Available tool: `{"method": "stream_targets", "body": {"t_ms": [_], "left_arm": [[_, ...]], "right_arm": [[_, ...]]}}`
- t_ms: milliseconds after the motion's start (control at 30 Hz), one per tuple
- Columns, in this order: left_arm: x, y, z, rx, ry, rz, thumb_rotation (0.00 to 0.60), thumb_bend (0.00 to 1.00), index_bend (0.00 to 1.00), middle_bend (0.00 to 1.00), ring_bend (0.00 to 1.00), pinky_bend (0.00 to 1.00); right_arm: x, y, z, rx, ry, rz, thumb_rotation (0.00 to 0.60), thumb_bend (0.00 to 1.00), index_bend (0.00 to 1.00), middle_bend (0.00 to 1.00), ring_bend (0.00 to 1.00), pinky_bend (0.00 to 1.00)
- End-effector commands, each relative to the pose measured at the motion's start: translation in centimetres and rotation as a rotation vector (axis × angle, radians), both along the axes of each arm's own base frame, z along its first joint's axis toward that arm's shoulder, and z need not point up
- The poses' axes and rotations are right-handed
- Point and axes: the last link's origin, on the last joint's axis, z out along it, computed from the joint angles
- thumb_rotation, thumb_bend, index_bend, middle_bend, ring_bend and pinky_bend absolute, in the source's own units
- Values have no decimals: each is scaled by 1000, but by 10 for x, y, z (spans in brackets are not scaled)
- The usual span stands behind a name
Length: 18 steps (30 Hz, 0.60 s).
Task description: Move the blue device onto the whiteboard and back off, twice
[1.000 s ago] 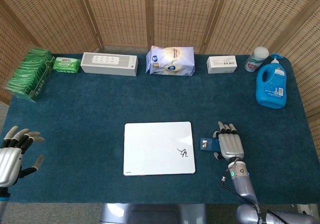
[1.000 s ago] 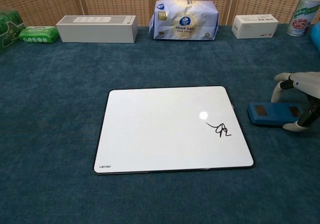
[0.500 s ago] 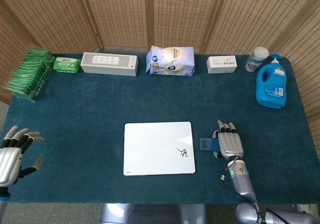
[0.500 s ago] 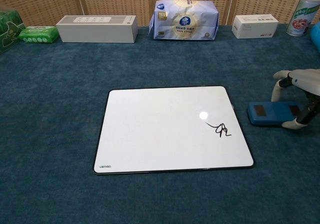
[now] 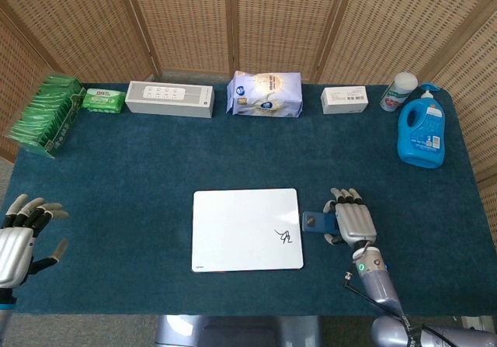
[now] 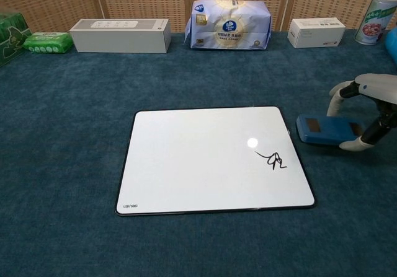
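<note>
At the near left edge of the blue tabletop (image 5: pixel 116 176), the left hand (image 5: pixel 19 234) rests holding nothing, its fingers spread apart. The whiteboard (image 6: pixel 214 159) lies flat in the near middle, with a small black scribble (image 6: pixel 273 160) toward its right side. Just right of the whiteboard, the right hand (image 5: pixel 351 221) holds the blue device (image 6: pixel 322 130), thumb on one side and fingers on the other. The device sits just beside the whiteboard's right edge, not on it; whether it touches the cloth cannot be told. Farther right stands a blue detergent bottle (image 5: pixel 422 132). Along the far edge, left to right, are green packets (image 5: pixel 46 114), a green wipes pack (image 5: pixel 102 99), a long white box (image 5: pixel 169 98), a tissue pack (image 5: pixel 264 94), a small white box (image 5: pixel 345 98) and a canister (image 5: pixel 398 91).
</note>
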Motion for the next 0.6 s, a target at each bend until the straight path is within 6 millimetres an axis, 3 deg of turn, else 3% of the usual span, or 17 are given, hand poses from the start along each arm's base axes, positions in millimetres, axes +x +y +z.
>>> {"method": "stream_targets", "body": {"t_ms": [33,600], "left_arm": [[0,0,0,0,1,-1,600,417,333,285,165,55],[-2,-1,6,15,7,6,600,417,333,285,165,56]], "right_arm": [[6,4,1,16,-41,12,600,272,673,126,0,0],[58,22,-36,110,-84,160,600,271,672,125,0,0]]}}
